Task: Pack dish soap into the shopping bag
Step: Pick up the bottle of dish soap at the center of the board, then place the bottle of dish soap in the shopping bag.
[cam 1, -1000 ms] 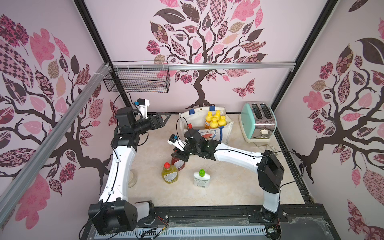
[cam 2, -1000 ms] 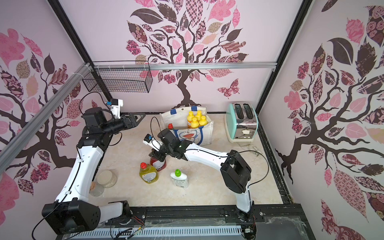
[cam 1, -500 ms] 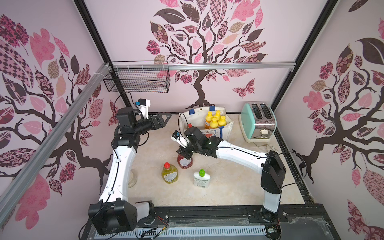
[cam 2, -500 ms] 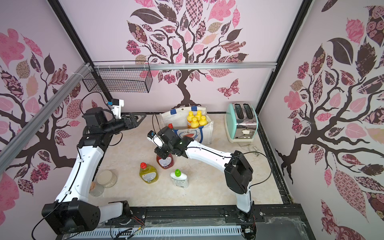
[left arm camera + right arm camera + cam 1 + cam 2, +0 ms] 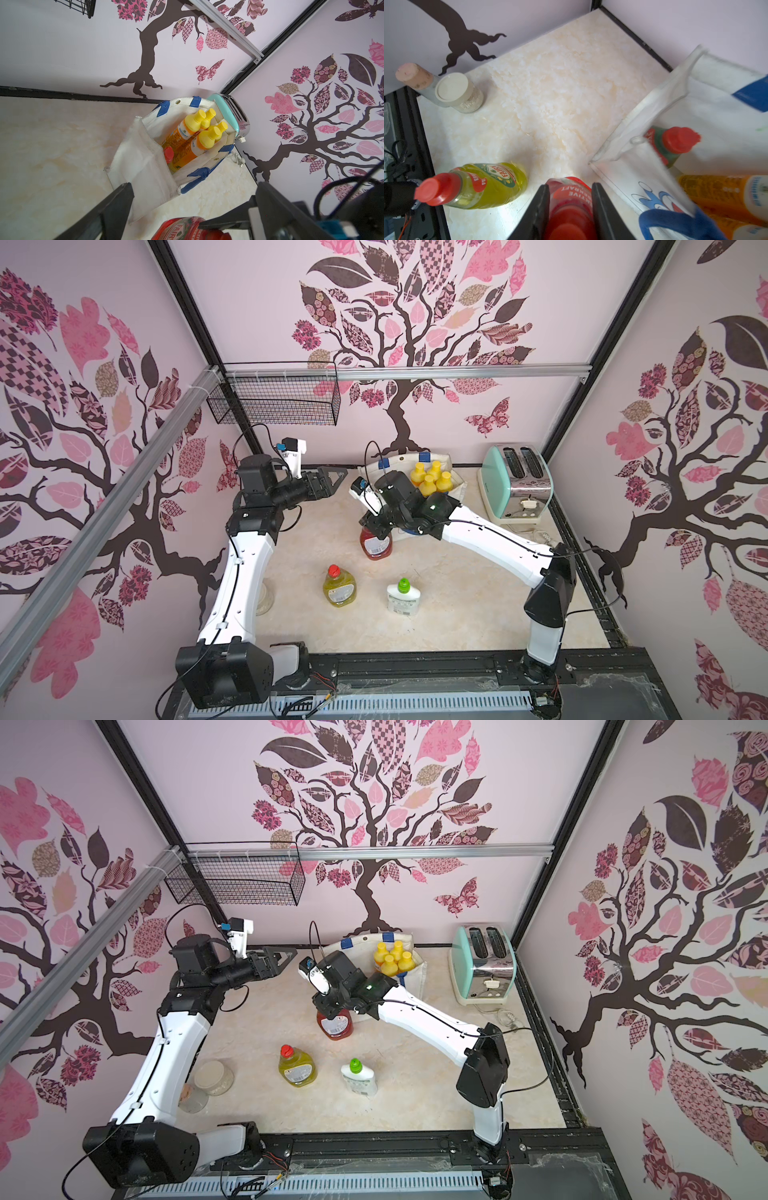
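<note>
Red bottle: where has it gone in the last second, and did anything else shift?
The right pincer, shut on the red bottle, carried it away from the yellow-green bottle toward the shopping bag. The grip was already closed, so nothing was newly taken or released. The yellow-green bottle, white bottle, bag and the open left pincer stayed put.
</note>
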